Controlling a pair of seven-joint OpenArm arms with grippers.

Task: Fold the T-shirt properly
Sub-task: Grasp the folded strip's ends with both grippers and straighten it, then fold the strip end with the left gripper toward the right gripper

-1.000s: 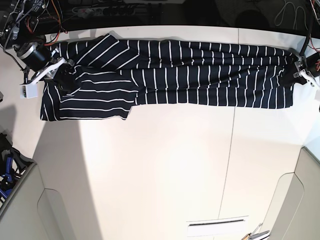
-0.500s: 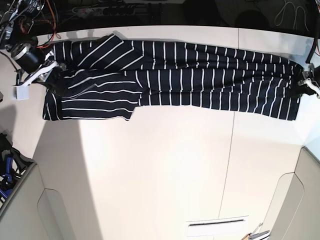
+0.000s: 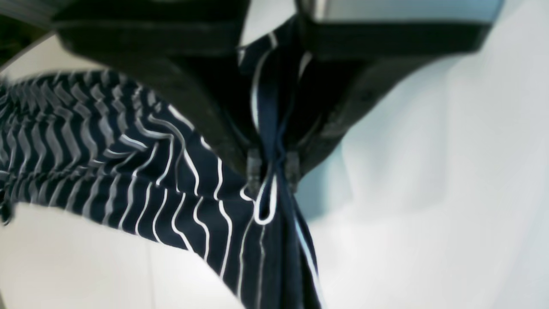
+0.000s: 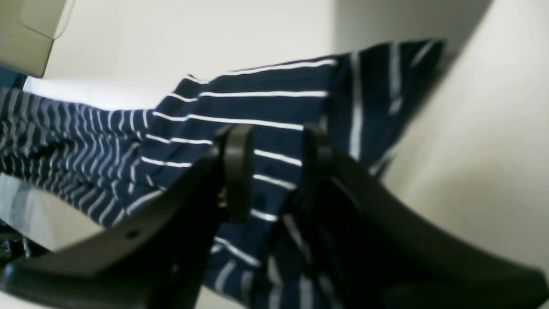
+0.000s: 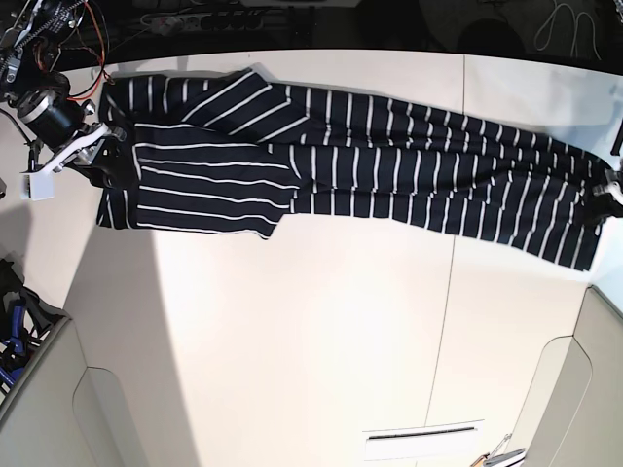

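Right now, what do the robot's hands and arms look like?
The left gripper has two thick black fingers with small ridged tips. The right gripper has black curved fingers ending in rounded pads. In the base view, the right arm shows a silver and black motor, white parts, and red wires.

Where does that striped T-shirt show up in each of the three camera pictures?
Base view: the T-shirt lies stretched across the top of the white table.
Left wrist view: it fills the left and centre, an edge pinched in the left tool.
Right wrist view: it spreads across the middle, behind the right tool.
Shared landmark: its thin white stripes.
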